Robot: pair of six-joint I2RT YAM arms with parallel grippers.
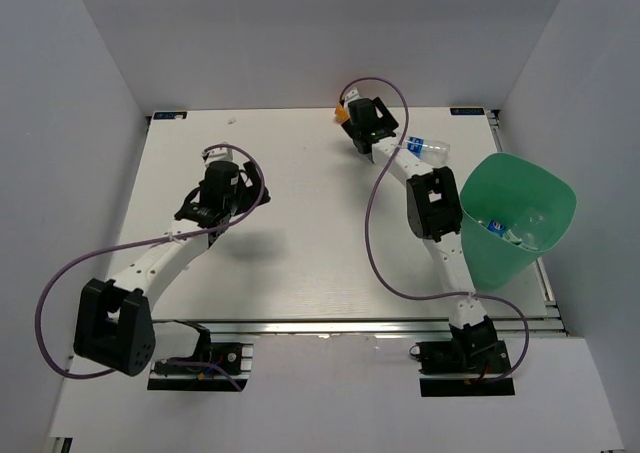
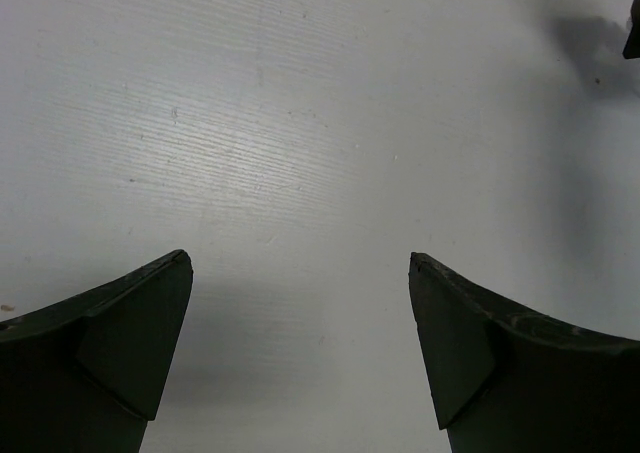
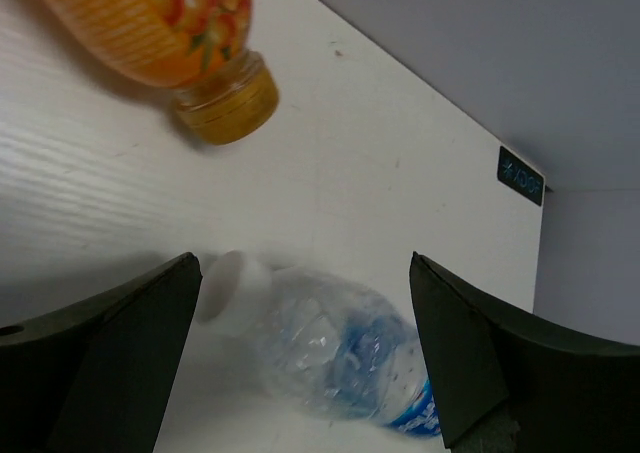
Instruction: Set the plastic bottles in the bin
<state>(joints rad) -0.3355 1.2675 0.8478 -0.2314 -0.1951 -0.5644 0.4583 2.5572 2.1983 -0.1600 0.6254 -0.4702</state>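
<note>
Black fingers of the right gripper [image 3: 300,273] are spread wide, empty, close by the blue-labelled bottle [image 3: 340,348], which is laid on the far side of the table [image 1: 300,233]. The orange bottle [image 3: 165,23] is seen just beside it. The left gripper [image 2: 300,273] is likewise spread, empty. Clear bottles [image 1: 508,231] are seen inside the green bin [image 1: 500,263], at the right.

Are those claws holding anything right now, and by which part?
Nothing is held. The left gripper is open over the table; the right gripper is open too, with the blue-labelled bottle lying between its fingers, ungripped.
</note>
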